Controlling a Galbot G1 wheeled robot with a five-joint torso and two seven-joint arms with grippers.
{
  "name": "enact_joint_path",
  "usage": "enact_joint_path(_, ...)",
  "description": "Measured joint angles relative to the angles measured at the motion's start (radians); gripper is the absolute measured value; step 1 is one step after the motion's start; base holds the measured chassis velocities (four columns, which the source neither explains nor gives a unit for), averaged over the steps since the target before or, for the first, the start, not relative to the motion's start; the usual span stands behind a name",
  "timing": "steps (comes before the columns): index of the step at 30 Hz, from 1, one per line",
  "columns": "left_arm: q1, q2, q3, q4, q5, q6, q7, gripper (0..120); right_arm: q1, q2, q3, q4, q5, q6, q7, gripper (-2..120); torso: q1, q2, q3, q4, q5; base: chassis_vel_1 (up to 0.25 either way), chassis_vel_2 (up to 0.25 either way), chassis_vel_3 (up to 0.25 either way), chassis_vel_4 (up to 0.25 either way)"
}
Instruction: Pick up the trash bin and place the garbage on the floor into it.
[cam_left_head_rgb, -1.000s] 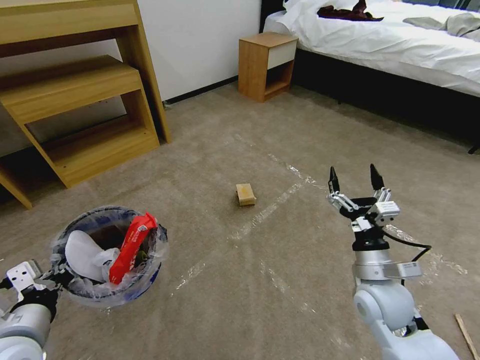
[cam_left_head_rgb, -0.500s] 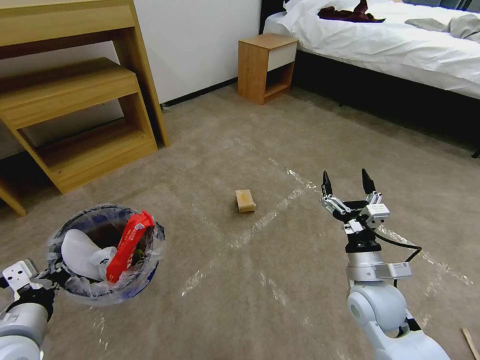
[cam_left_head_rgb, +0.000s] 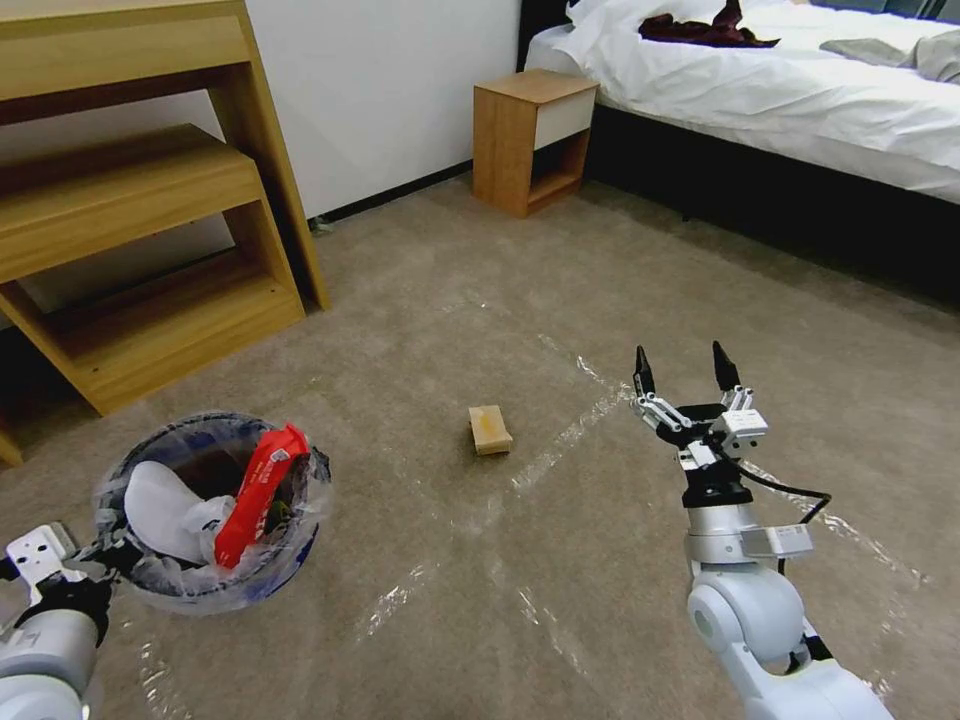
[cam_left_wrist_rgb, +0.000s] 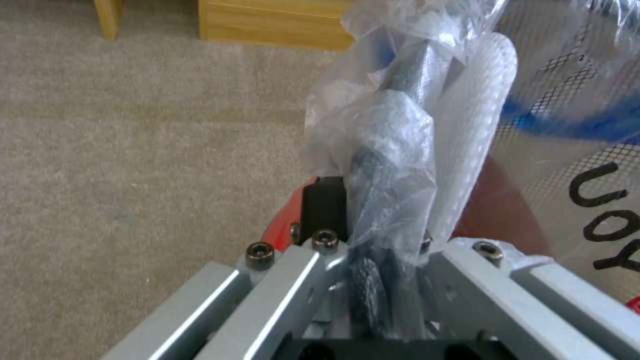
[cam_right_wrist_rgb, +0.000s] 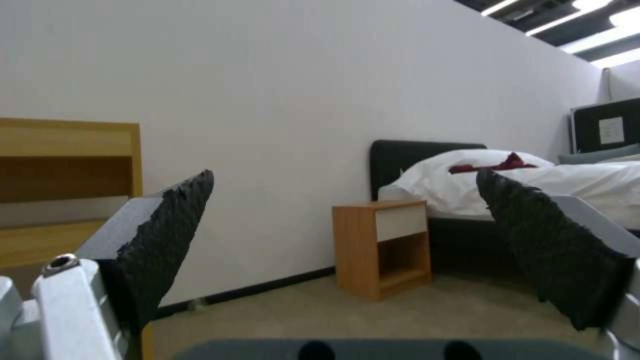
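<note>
carpet (cam_left_head_rgb: 560, 270) | tan box (cam_left_head_rgb: 490, 429) flat | left tool (cam_left_wrist_rgb: 373, 250) grips bin (cam_left_head_rgb: 210, 510)

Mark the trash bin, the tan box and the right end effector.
trash bin (cam_left_head_rgb: 135, 470), head view, bag-lined rim.
tan box (cam_left_head_rgb: 490, 429), head view, top face.
right end effector (cam_left_head_rgb: 682, 368), head view, midway between open fingertips.

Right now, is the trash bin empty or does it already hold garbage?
Already holding garbage: the trash bin contains a red wrapper and a white slipper, held by the left gripper at its rim.
</note>
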Motion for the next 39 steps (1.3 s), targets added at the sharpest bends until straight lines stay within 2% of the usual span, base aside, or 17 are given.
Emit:
enact_joint_path(12, 0.004, -0.011, 0.005, -0.009, 0.007, -0.001, 0.001, 0, 0.0, -0.005, -0.002, 0.002, 0.002, -0.008, 0.0, 99, 0.0, 0.0, 0.0, -0.0001, 0.0, -0.02, 0.021, 0.019, -0.017)
enact_joint_path(26, 0.013, -0.016, 0.006, -0.014, 0.012, -0.004, 0.004, 0, -0.003, -0.005, -0.01, 0.002, 0.006, 0.004, -0.001, 100, 0.0, 0.0, 0.0, -0.0002, 0.0001, -0.125, 0.12, 0.133, -0.115)
enact_joint_path(39, 0.017, -0.017, 0.004, -0.019, 0.013, -0.006, 0.005, 0, 0.004, -0.011, -0.022, -0.007, 0.023, 0.004, 0.004, 100, 0.0, 0.0, 0.0, 0.0, 0.0, 0.0, 0.0, 0.0, 0.0)
